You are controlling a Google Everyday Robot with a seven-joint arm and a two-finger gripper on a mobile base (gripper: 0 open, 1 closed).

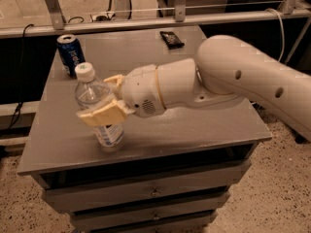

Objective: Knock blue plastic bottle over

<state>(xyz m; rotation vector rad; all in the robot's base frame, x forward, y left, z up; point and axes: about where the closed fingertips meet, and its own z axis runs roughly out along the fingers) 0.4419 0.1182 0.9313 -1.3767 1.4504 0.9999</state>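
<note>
The blue plastic bottle (110, 134), clear with a white cap and a white label with dark print, stands near the table's front left and leans with its top to the left. My gripper (105, 99) reaches in from the right at the bottle's mid-height. Its fingers are closing, and the bottle sits between them. The near finger (98, 116) lies across the bottle's front, and the far finger (114, 79) is behind it. The bottle's base rests on the grey table (194, 130).
A blue Pepsi can (70, 53) stands upright at the table's back left, behind the bottle. A small dark device (172, 39) lies at the back middle. The table's left edge is close to the bottle. Drawers (155, 191) sit below the tabletop, and a metal rail runs behind it.
</note>
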